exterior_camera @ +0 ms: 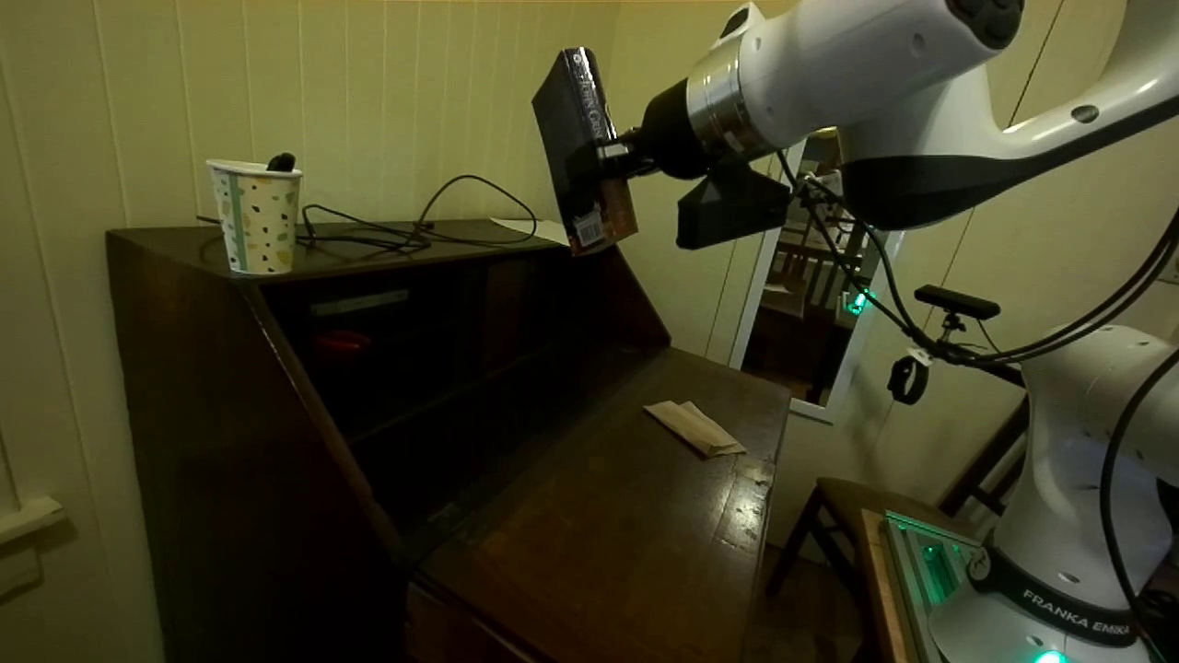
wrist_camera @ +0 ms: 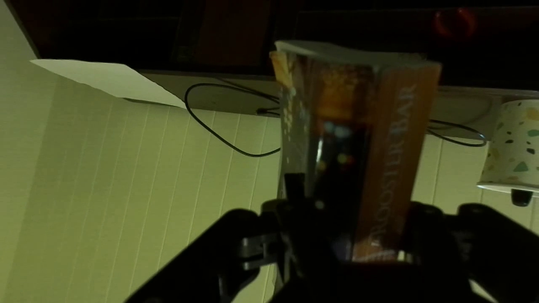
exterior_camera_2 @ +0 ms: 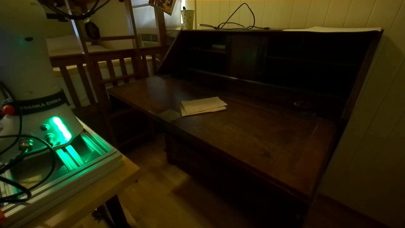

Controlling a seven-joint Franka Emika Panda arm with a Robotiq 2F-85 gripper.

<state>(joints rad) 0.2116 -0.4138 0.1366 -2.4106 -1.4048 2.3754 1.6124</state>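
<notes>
My gripper (exterior_camera: 615, 158) is shut on a paperback book (exterior_camera: 576, 138) and holds it in the air, tilted, near the far end of the desk's top. The book has a dark cover, an orange lower part and a barcode. In the wrist view the gripper fingers (wrist_camera: 351, 223) press on both sides of the book (wrist_camera: 391, 139), whose orange spine reads "Rooster Bar". The fingers partly hide its near end. Only the book's lower corner (exterior_camera_2: 167, 5) shows at the top edge of an exterior view; the gripper is out of that view.
The dark wooden desk (exterior_camera: 589, 543) has its front folded down. A folded brown paper (exterior_camera: 695, 428) lies on it. A spotted cup (exterior_camera: 258, 221) with a black item inside, a looped black cable (exterior_camera: 405, 235) and white paper (exterior_camera_2: 332, 29) are on top. A red object (exterior_camera: 341, 343) sits inside.
</notes>
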